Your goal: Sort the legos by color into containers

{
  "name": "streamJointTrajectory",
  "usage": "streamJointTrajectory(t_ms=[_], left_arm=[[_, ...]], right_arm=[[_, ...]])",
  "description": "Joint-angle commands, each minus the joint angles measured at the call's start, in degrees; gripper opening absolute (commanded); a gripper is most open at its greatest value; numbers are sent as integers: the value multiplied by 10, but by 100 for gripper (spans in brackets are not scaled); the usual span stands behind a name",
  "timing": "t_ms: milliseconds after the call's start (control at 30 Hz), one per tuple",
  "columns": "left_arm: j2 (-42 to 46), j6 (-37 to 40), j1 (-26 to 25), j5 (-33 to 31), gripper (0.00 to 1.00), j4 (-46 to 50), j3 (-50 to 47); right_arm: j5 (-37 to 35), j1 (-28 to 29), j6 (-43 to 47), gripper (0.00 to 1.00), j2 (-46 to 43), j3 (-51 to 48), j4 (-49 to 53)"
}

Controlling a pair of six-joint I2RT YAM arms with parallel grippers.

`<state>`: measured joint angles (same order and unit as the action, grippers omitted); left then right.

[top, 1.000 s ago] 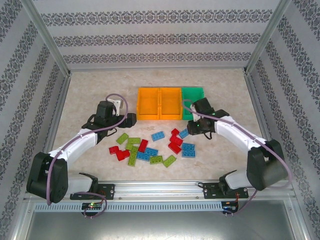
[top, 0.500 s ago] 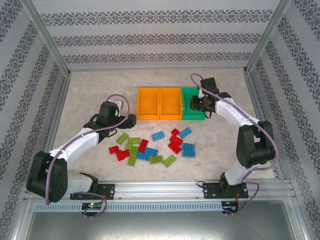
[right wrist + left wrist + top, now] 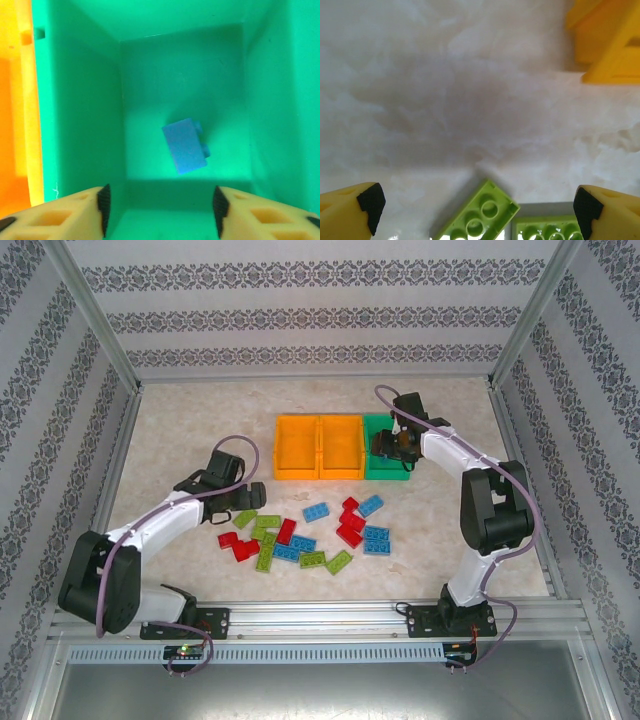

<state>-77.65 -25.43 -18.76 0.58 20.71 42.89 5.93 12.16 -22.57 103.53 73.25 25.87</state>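
- Two arms reach over the pale marbled worktop (image 3: 180,420). The left tool (image 3: 255,490) hangs low at the far left end of the loose bricks, its jaws spread wide and gripping nothing.
- Seen from the left wrist, its yellow fingertips (image 3: 370,200) stand far apart. A light green brick (image 3: 480,212) lies slantwise on the worktop between them, touched by neither, with a second light green brick (image 3: 545,230) just beside it on the right.
- Many loose legos (image 3: 300,535) in red, blue and light green lie scattered on the worktop between the arms, in front of the containers.
- Three containers stand in a touching row: a left orange bin (image 3: 297,445), a middle orange bin (image 3: 340,445), and a green bin (image 3: 378,472) at the right end.
- The right tool (image 3: 392,445) hangs over the green bin, pointing down into it, with its fingers (image 3: 85,210) parted and nothing pinched between them.
- One blue brick (image 3: 186,146) is inside the green bin, tilted and clear of both fingers. Whether it rests on the bin floor cannot be told.
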Motion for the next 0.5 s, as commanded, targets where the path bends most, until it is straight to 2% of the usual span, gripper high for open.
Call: streamJointTrajectory(t_ms=[0, 133, 467], left_arm=[[-22, -74, -8, 4, 98, 69, 14], [-36, -114, -17, 25, 95, 66, -5], [-34, -74, -31, -1, 92, 64, -19]], right_arm=[[3, 7, 2, 67, -11, 7, -1], [11, 12, 2, 71, -18, 1, -7], [19, 7, 12, 74, -24, -6, -6]])
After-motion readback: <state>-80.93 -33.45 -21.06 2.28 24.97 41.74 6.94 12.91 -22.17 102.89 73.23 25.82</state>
